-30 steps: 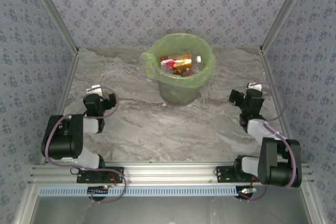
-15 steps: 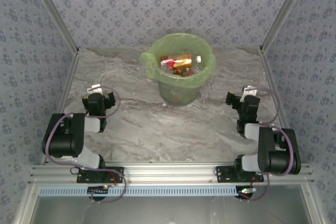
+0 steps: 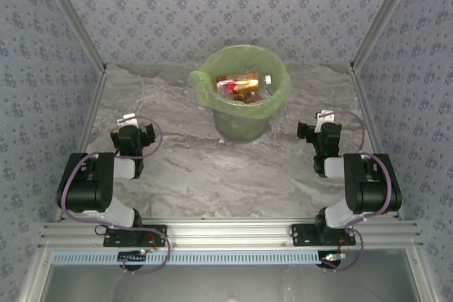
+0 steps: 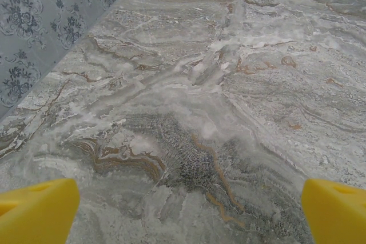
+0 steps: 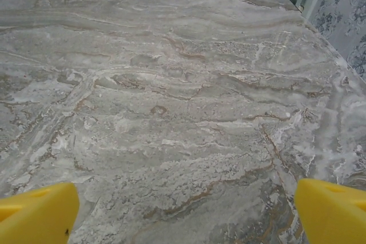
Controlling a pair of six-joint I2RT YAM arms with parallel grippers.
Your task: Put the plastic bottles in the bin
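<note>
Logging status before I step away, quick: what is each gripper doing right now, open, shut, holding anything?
Left gripper: open, yellow fingers wide apart, holding nothing.
Right gripper: open, fingers wide apart, holding nothing.

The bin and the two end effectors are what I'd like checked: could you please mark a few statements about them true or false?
1. The plastic bottles lie inside the bin. True.
2. The bin is tipped on its side. False: it stands upright on the table.
3. The left end effector is open and empty. True.
4. The right end effector holds a bottle. False: it is open, with bare marble beneath it.
5. One bottle lies on the table beside the bin. False: the bottles in the top view are all in the bin.
</note>
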